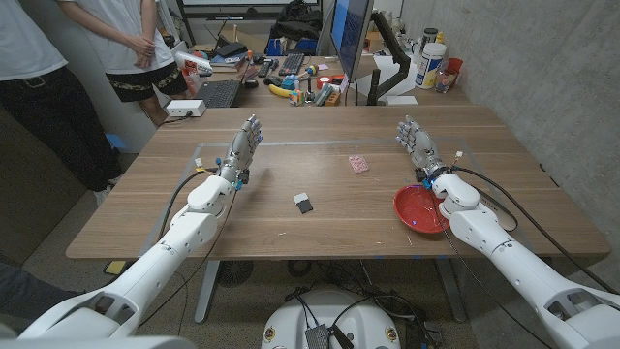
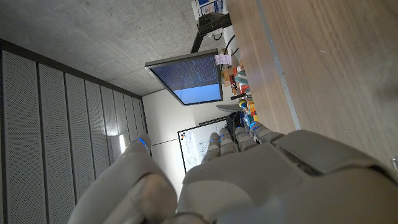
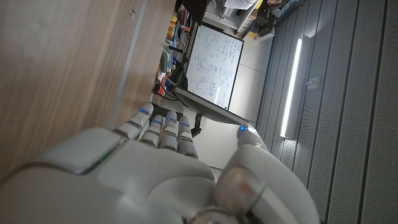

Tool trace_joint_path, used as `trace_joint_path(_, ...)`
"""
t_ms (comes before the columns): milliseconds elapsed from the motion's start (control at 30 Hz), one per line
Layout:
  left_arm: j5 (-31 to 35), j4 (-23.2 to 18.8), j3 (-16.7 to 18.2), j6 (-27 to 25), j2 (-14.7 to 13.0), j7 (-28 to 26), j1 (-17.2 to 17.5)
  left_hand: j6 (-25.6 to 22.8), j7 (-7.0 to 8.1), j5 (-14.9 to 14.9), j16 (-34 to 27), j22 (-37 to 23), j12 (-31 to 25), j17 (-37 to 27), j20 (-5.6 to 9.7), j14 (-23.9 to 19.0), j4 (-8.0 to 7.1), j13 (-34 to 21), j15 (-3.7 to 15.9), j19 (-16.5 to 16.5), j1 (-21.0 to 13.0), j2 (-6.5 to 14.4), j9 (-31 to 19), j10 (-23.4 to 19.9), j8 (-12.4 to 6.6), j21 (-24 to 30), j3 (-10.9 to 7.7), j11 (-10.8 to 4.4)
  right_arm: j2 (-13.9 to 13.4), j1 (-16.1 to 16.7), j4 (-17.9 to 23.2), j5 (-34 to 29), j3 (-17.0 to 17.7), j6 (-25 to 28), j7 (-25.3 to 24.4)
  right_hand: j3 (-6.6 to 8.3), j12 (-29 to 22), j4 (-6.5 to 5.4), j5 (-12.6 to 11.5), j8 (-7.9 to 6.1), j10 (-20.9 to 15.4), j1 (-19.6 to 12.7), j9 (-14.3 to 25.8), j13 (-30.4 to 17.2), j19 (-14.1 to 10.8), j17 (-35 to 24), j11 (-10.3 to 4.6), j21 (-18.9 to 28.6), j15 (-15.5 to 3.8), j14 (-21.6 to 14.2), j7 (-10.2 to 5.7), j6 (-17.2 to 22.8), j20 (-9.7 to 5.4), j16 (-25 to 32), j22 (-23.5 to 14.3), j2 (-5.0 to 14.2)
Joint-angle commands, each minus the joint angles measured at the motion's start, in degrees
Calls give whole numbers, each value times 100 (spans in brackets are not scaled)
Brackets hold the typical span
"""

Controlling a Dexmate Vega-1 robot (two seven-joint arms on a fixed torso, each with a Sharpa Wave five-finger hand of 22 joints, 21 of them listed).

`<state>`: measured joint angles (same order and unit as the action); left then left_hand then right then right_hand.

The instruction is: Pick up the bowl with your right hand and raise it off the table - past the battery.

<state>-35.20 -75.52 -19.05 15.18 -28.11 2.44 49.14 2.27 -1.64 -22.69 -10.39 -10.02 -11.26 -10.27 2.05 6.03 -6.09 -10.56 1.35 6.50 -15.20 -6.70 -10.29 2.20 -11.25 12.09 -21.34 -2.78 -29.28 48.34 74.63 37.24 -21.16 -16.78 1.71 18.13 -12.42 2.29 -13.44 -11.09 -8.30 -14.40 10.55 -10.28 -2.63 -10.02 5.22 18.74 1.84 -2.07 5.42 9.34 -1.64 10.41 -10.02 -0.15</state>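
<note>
The red bowl (image 1: 419, 208) sits on the wooden table (image 1: 291, 233) near its right front edge, just beside the right wrist. The right hand (image 1: 417, 143) stands beyond it, fingers apart, holding nothing. It should draw back, pinch the rim, then lift straight. The left hand (image 1: 244, 145) waits, fingers apart. The small black battery (image 1: 303, 203) lies mid-table.

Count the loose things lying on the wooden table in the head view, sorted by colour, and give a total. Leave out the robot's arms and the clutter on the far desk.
Red: 1, the round red plastic bowl near the table's right edge.
Pink: 1, the small pink patterned packet.
Black and white: 1, the small flat black-and-white battery near the middle.
White: 1, the box at the table's far left corner.
Total: 4.
</note>
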Motion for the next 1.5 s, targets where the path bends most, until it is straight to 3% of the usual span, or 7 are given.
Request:
trace_joint_path(33, 450, -123, 588, -293, 423, 276, 196, 47, 7, -37, -25, -15, -38, -7, 560, 50, 6, -16, 2, 12, -59, 12, -30, 48, -20, 38, -21, 7, 18, 3, -55, -17, -41, -97, 26, 42, -26, -3, -21, -33, -58, -40, 11, -26, -52, -25, -1, 17, 49, 26, -24, 54, -24, 38, -16, 25)
trace_joint_path(500, 778, -267, 983, -612, 682, 518, 295, -98, -11, -64, -83, -13, -89, -4, 553, -156, 30, -15, 7, -221, -105, 37, -31, -117, -57, 84, 17, 26, 5, 81, 136, -60, -12, -288, -51, 52, -27, 27, -16, -47, -88, -77, 12, -27, -57, -21, -30, -28, -5, 9, -74, 121, -20, 34, -18, 52)
trace_joint_path(1500, 1036, -467, 1121, -832, 864, 566, 351, -176, -31, -82, -68, -19, -89, -8, 463, -197, 41, -16, -32, -216, -131, 59, -32, -180, -59, 42, 63, 13, -509, 689, 757, 25, 265, -701, 91, 45, -30, 83, -3, -49, -138, -124, 12, -27, -80, -18, -50, -93, -7, -32, -108, 184, -7, 35, -20, 52)
